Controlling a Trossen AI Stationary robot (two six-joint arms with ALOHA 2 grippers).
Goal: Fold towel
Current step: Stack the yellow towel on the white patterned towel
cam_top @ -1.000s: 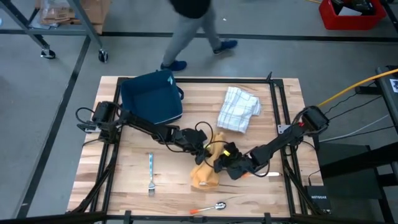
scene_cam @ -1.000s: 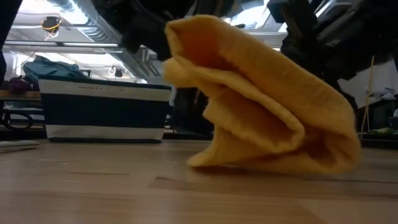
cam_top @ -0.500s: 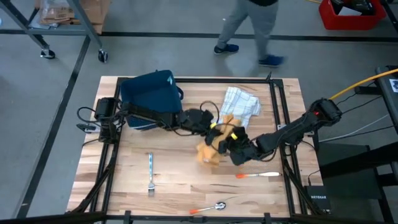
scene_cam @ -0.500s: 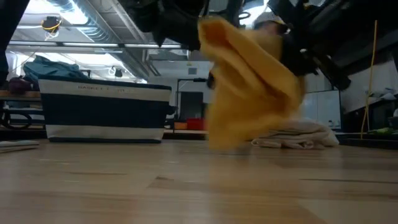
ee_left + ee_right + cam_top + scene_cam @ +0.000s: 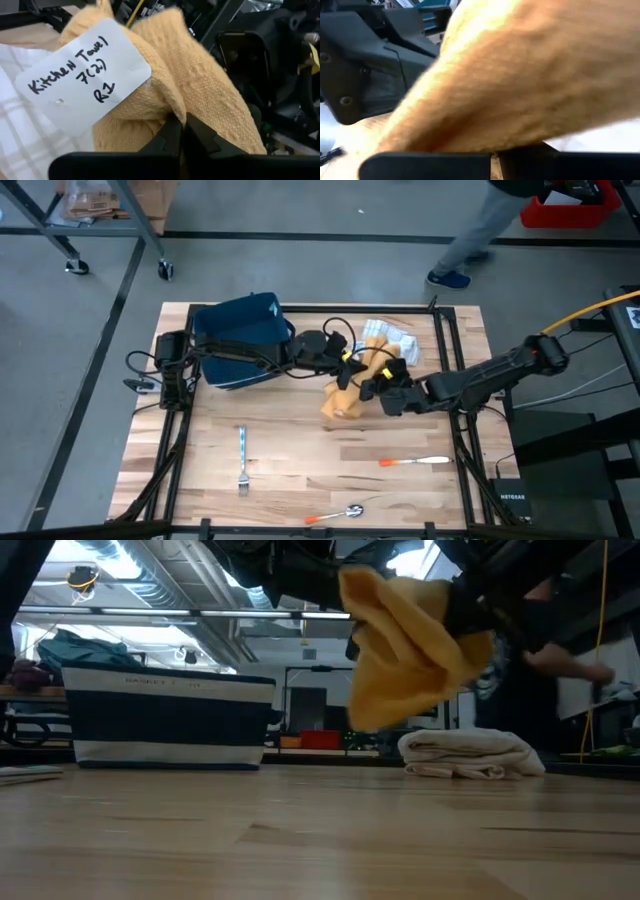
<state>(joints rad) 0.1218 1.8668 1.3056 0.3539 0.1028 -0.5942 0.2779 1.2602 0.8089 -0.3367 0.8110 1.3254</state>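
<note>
The yellow towel (image 5: 345, 395) hangs bunched in the air over the table's middle, toward the far side. In the low view the yellow towel (image 5: 410, 650) is clear of the wood. My left gripper (image 5: 345, 368) reaches in from the left and is shut on the towel's upper part. My right gripper (image 5: 385, 392) comes from the right and is shut on the towel's right side. In the left wrist view a white handwritten label (image 5: 82, 75) lies against the towel (image 5: 210, 90). My left gripper pinches a bunched fold of the yellow towel (image 5: 167, 107) between its two fingers (image 5: 172, 135), coming level from the table's left. The towel is lifted clear and droops below the hold. How many layers, I cannot tell. My right gripper is shut on the yellow towel's right side (image 5: 372, 388), coming level from the table's right. The cloth (image 5: 520, 75) fills its wrist view and hides the place of contact. The towel hangs clear of the table.
A folded white checked towel (image 5: 400, 340) lies by the far edge, just behind the grippers. A dark blue bag (image 5: 245, 338) stands at far left. A fork (image 5: 242, 452), an orange-handled utensil (image 5: 415, 463) and a spoon (image 5: 340, 513) lie nearer. A person (image 5: 480, 230) walks beyond the far edge.
Both grippers have moved up and toward the far edge, staying shut on the yellow towel. The towel, whose lower end lay on the table a second ago, is now lifted clear and hangs more narrowly bunched. The person behind the table has walked to the right.
</note>
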